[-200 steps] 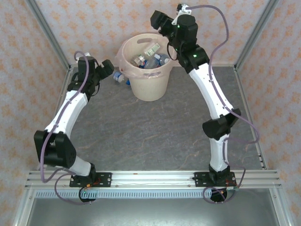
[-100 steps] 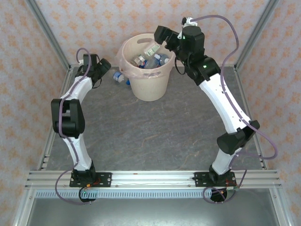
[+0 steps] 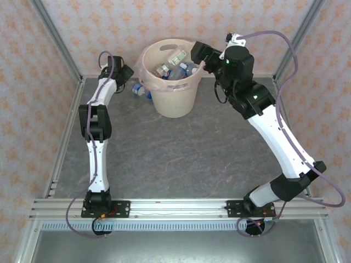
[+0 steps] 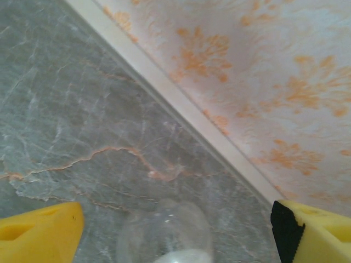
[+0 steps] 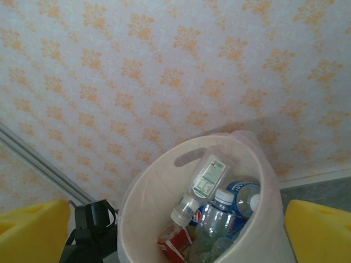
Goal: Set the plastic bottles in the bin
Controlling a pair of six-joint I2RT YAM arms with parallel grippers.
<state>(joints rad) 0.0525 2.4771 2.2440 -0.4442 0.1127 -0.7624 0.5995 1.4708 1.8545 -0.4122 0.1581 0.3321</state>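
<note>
R gripper (image 3: 198, 53) hangs over the far-R rim of the bin (image 3: 175, 104), jaws spread wide w/ nothing btwn them; judged, that's a drop pose, kept above the opening so a bottle falls straight in. L gripper (image 3: 124, 74) sits low at the far-L corner of the table (image 3: 181, 159), by the loose bottle (image 3: 140, 91) lying just beside the bin's L wall; its jaws are released too, straddling a clear bottle (image 4: 164, 236) w/ bare table showing either side, so no grasp yet; prob. lining up a pick. L arm is stretched nearly straight, I'd say because that bottle lies at the far edge, close under the wallpapered wall (image 4: 263, 71).

Top cam gives the layout: bin btwn the two arms, one bottle outside it, a heap inside; too coarse for pad-to-bottle gaps. L wrist cam supplies that gap, plus a rounded bottle end facing the lens; cap or base, can't tell, blurred. R wrist cam looks down into the bin: binned bottles (image 5: 211, 219) piled toward the R side, a clear one w/ green label (image 5: 207, 181) leaning on the inner wall, blue and red labels beneath; slot handle (image 5: 189, 158) on the far rim.
</note>
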